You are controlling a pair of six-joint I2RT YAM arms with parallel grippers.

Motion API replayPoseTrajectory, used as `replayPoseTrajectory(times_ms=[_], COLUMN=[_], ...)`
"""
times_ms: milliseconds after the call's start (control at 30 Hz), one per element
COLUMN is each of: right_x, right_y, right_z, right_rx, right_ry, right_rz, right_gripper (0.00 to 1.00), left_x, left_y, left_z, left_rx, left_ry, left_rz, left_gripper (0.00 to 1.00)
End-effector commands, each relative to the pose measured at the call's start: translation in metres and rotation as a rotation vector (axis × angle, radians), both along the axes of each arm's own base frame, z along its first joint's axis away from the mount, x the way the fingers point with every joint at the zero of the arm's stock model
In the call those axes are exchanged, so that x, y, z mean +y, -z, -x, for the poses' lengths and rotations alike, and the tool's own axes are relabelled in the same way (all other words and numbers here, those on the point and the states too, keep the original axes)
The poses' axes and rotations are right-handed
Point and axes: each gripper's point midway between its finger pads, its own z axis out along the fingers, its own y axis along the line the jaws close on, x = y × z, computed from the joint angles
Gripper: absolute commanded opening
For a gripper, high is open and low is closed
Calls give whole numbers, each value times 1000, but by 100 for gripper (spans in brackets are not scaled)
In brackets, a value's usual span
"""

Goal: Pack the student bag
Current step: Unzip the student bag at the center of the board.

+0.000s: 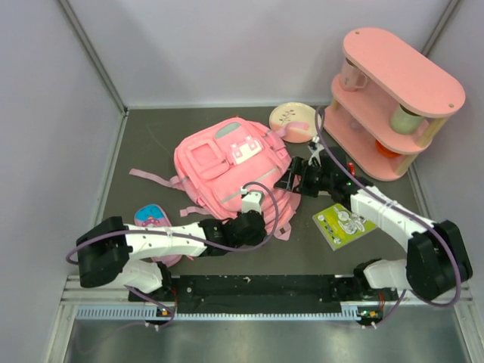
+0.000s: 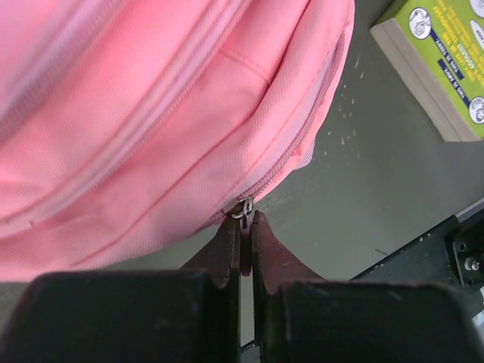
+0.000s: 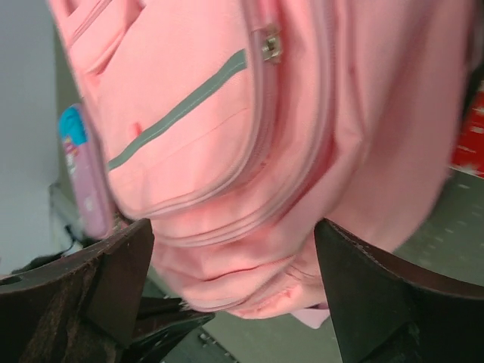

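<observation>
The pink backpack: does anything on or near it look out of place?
Nothing looks spilled or damaged. The student bag lies flat, its straps sprawled loosely; the green book beside it lies askew.

Pink student bag (image 1: 223, 170) w/ grey stripe – white-and-mint patch, green book (image 1: 344, 224) w/ white circles, pink shelf (image 1: 393, 98), cream plate (image 1: 293, 119), pink-and-blue pouch (image 1: 150, 217), dk grey table (image 1: 151, 144), lilac-grey walls (image 1: 227, 45)

Left wrist view: the bag (image 2: 151, 113) runs off the top and left edges, the book (image 2: 442, 64) is cropped at right, print too small for me to read, and the zip pull (image 2: 243, 209) is half buried between my fingers (image 2: 227, 246). From above, my left arm (image 1: 162, 240) covers part of the pouch (image 1: 150, 216).
</observation>
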Motion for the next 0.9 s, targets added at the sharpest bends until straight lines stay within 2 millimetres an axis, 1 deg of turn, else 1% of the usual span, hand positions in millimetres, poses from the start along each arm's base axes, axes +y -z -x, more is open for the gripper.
replayPoseTrajectory(times_ms=[0, 33, 67, 100, 133, 200, 233, 267, 300, 333, 400, 433, 467, 500, 567, 633, 667, 800, 867], right_x=[-51, -59, -68, -71, -73, -61, -56, -46, -41, -30, -16, -4, 1, 8, 21, 28, 31, 37, 38], right_y=[-5, -9, -13, -18, -23, -31, -27, -27, -27, -28, -26, -29, -24, -28, -28, -21, -23, -15, -13], right_z=[-10, -5, -6, -3, 5, 14, 22, 30, 34, 41, 48, 56, 58, 59, 66, 70, 70, 74, 76], right_rx=[-99, -122, -146, -156, -165, -170, -137, -110, -95, -73, -43, -32, -11, -21, -3, 35, 30, 67, 84], right_ry=[248, 281, 330, 352, 371, 330, 320, 270, 251, 209, 165, 128, 119, 100, 68, 58, 51, 45, 45], right_rz=[136, 139, 148, 135, 92, -2, -49, -94, -120, -163, -191, -206, -200, -218, -243, -259, -273, -278, -280], right_gripper=[87, 88, 88, 88, 88, 85, 84, 80, 79, 78, 74, 73, 72, 72, 71, 70, 68, 65, 64], left_x=[-32, -30, -29, -27, -25, -23, -21, -18, -22, -20, -17, -17, -16, -15, -14, -14, -14, -14, -11], left_y=[-35, -33, -33, -34, -33, -35, -34, -31, -39, -37, -37, -37, -38, -38, -38, -39, -39, -38, -40], left_z=[-10, -11, -11, -11, -11, -12, -11, -10, -12, -11, -12, -11, -11, -12, -11, -11, -11, -11, -16], left_rx=[-44, -49, -52, -54, -56, -63, -63, -63, -78, -78, -84, -83, -88, -90, -91, -94, -95, -98, -116], left_ry=[8, 2, -3, -6, -7, -13, -12, -8, -10, -8, -15, -12, -14, -15, -16, -13, -13, -14, -32], left_rz=[128, 121, 116, 119, 116, 127, 125, 117, 149, 143, 142, 143, 145, 147, 148, 153, 156, 152, 133], left_gripper=[0, 0, 0, 0, 0, 0, 0, 0, 0, 0, 0, 0, 0, 0, 0, 0, 0, 0, 0])
